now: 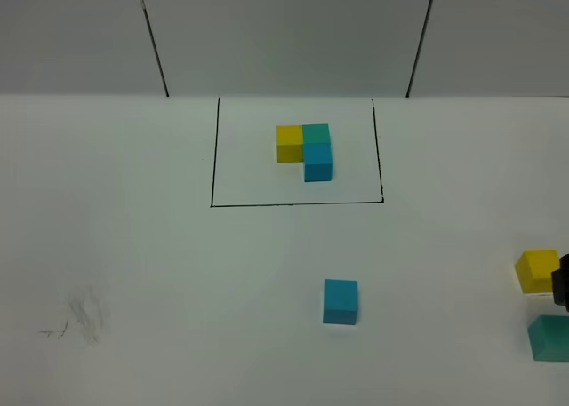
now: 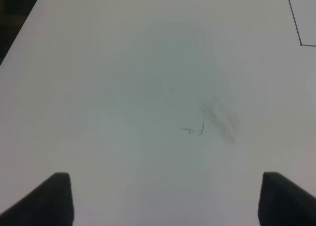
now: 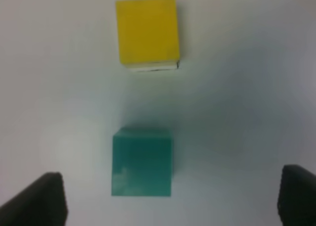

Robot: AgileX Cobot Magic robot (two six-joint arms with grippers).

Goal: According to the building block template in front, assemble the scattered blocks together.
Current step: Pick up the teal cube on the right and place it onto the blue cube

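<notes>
Both empty and wide open: my left gripper (image 2: pixel 168 186) is over bare surface (image 2: pixel 123 87) on the left, my right gripper (image 3: pixel 173 196) over the teal-green block (image 3: pixel 141 161) at near right. That block's off-centre between the jaws, so closing could skew it into the yellow block (image 3: pixel 147 32) just beyond. Count: three scattered blocks (image 1: pixel 537 271) (cyan-blue block (image 1: pixel 340 300) near-middle), three in the far-middle building block template (image 1: pixel 304 151), two per colour.

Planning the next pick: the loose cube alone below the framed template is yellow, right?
Not yellow: the loose cube alone below the framed template is blue, as the high view shows. The yellow cube lies at the far right.
</notes>
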